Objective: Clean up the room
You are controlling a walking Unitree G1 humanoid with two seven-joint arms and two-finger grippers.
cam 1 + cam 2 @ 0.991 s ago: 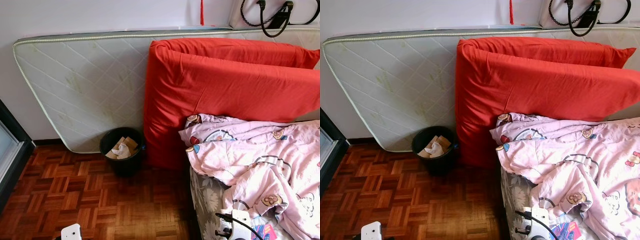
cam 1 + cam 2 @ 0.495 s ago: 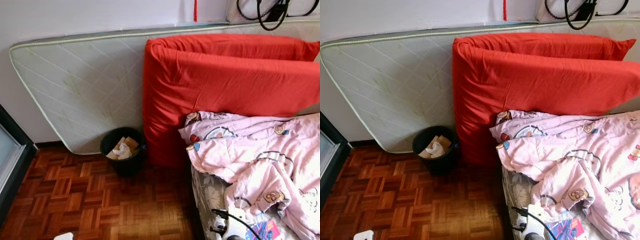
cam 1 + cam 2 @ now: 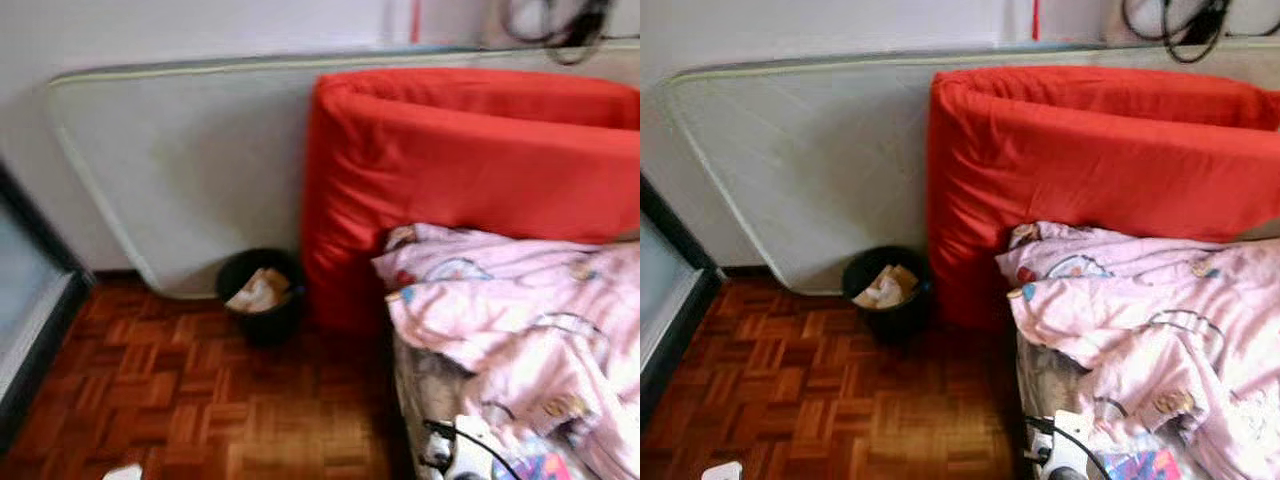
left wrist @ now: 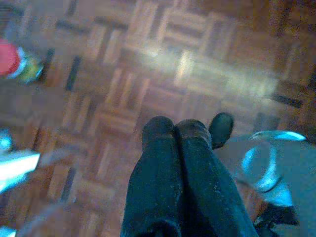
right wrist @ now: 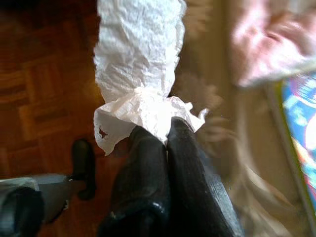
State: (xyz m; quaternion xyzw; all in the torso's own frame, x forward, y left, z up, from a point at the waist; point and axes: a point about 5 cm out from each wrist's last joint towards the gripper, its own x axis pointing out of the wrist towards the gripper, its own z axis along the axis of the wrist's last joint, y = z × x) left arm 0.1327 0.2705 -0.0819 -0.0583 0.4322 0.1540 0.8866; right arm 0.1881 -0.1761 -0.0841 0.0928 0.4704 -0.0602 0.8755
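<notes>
The right gripper (image 5: 165,129) is pinched closed on a crumpled tissue (image 5: 139,69), which droops beyond its fingertips; light, limp and easily torn, it seems best held by that bunched end; the left gripper (image 4: 175,131) is closed, empty.

Head stereo pair: set high, facing forward and down into a room corner, from a middling distance; both frames soft with blur. Shared by the two eyes: pale quilted mattress on edge against the wall (image 3: 820,160), red fabric-covered mattress leaning before it (image 3: 1090,170), round black waste bin with crumpled paper (image 3: 885,290), pink printed quilt on the bed (image 3: 1160,320), brown wooden parquet floor (image 3: 840,400).

Left wrist camera: looks along two black fingers (image 4: 163,163) pressed together, down at parquet close below.

Right wrist camera: looks along its black fingers (image 5: 148,168), very near, clamped on crumpled white tissue paper (image 5: 138,74); it shares parquet, bed edge and pink quilt with the head pair.
</notes>
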